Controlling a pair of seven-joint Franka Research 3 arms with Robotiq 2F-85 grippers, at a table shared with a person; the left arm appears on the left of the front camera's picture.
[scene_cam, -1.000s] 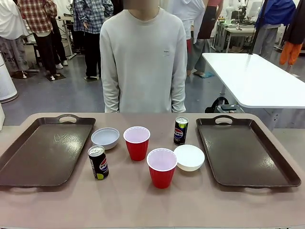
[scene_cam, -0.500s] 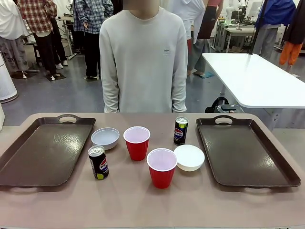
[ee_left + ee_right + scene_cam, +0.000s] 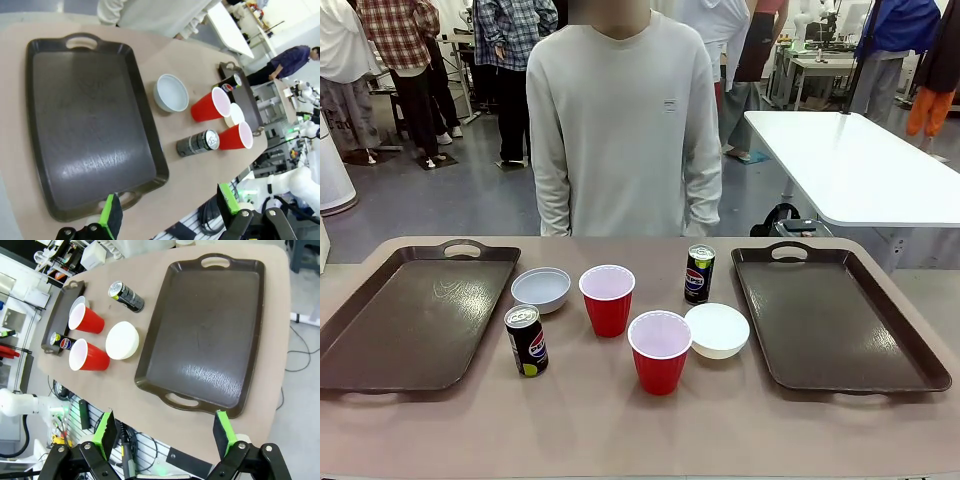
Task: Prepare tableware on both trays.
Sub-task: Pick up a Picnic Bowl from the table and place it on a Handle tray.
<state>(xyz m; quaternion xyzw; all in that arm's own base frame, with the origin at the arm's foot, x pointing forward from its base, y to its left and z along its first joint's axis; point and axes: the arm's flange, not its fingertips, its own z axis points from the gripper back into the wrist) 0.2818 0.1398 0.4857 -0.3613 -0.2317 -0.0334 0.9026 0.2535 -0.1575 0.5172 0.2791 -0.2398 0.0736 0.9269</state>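
Two dark brown trays lie bare, one at the table's left and one at its right. Between them stand two white bowls, two red cups and two Pepsi cans. My left gripper hangs open, high above the left tray's near end. My right gripper is open too, high over the near edge by the right tray. Neither holds anything.
A person stands at the table's far side with both arms hanging down. A white table is behind at the right. Bare tabletop runs along the near edge.
The person has shifted slightly closer to the table. Nothing on the table has moved.
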